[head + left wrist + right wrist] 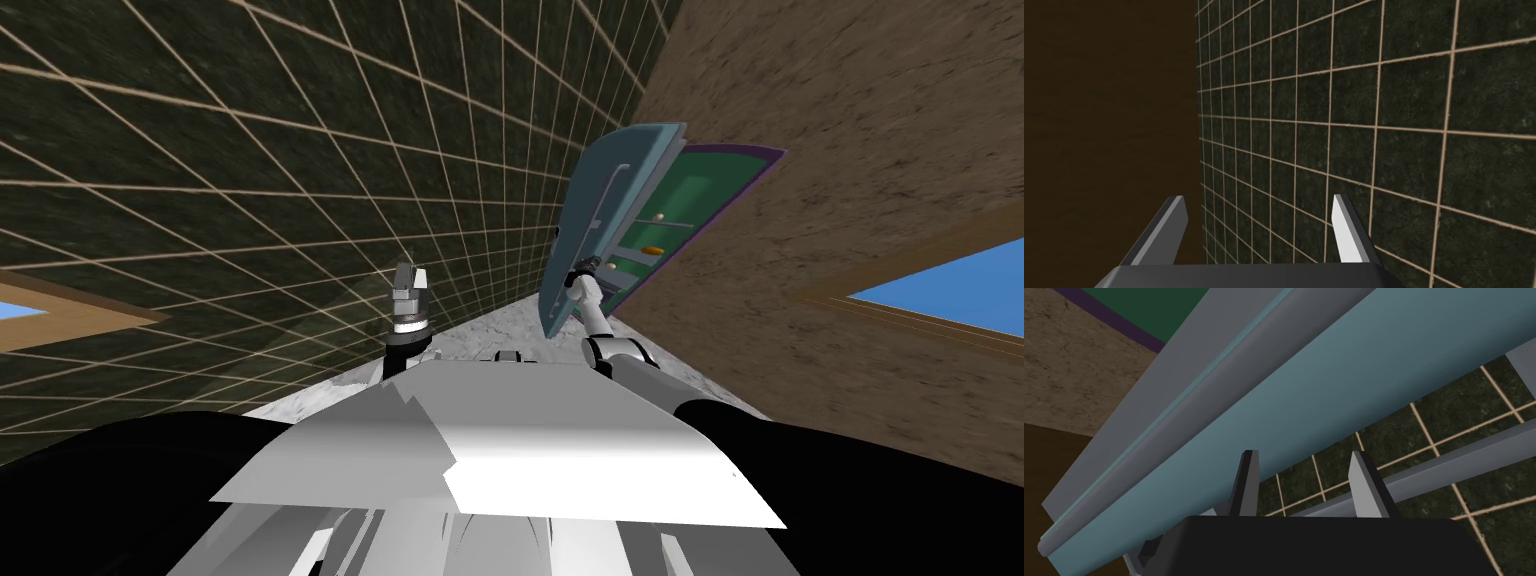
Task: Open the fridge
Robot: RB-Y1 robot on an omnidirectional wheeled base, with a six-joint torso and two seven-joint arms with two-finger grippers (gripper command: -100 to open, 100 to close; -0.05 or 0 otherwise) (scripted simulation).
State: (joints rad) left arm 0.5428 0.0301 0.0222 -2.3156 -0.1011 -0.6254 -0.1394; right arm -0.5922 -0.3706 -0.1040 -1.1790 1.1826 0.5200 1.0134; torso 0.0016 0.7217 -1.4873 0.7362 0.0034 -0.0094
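Subject: the fridge (705, 185) stood ahead and to the robot's right, against the brown wall (850, 120).
Door: the teal door (572, 240) stood partly open, angled away from the cabinet. The green interior and its shelves (655, 226), bearing a few small items, were exposed.
Right gripper: the right gripper (583, 267) was at the door's nearer end, by the pale bar handle (1449, 468). In the wrist view the handle ran across close to the gripper, with the door's outer face alongside. Whether it pinched the handle could not be told.
Left gripper: the left gripper (1259, 197) was raised well apart from the door and faced the dark tiled wall (250, 150). Its blades were spread and held nothing.
Stage (judged): opening was underway, and the door seemed short of fully open.
Technique (judged): the pull ought to follow the door's arc about its hinge rather than a straight line. The wrist should turn with the door so the handle did not slip free. A slow, steady draw would spare the contact. The idle arm was best kept outside the door's sweep.
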